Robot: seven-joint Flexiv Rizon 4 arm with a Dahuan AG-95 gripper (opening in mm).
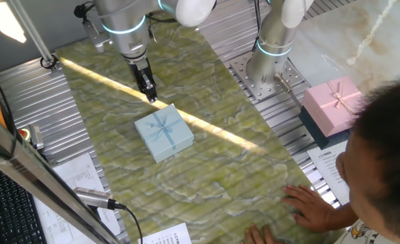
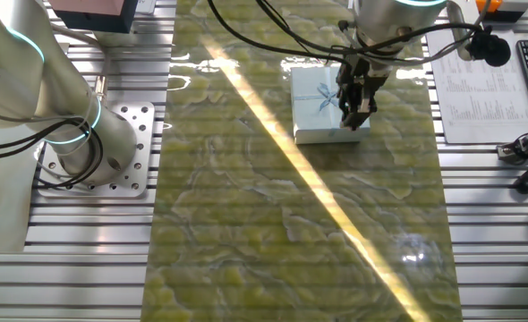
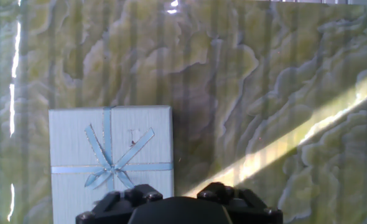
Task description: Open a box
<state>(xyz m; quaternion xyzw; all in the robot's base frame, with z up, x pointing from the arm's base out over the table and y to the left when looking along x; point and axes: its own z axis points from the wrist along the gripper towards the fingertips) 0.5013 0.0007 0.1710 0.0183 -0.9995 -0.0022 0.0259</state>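
The small pale-blue gift box (image 1: 164, 132) sits on the green marbled mat with its lid on and its ribbon bow tied. It also shows in the other fixed view (image 2: 318, 103) and at the lower left of the hand view (image 3: 112, 162). My gripper (image 1: 149, 93) hangs above the mat just past the box's far corner, clear of it. In the other fixed view the gripper (image 2: 354, 114) overlaps the box's right edge. Its jaws look a little apart and hold nothing. In the hand view the gripper's dark body and two fingers show at the bottom edge.
A larger pink-lidded box (image 1: 333, 105) on a dark base stands at the right, off the mat. A person's hand (image 1: 315, 205) rests on the mat's near right corner. A second arm's base (image 1: 271, 61) is bolted at the back. Papers and a keyboard lie at the left.
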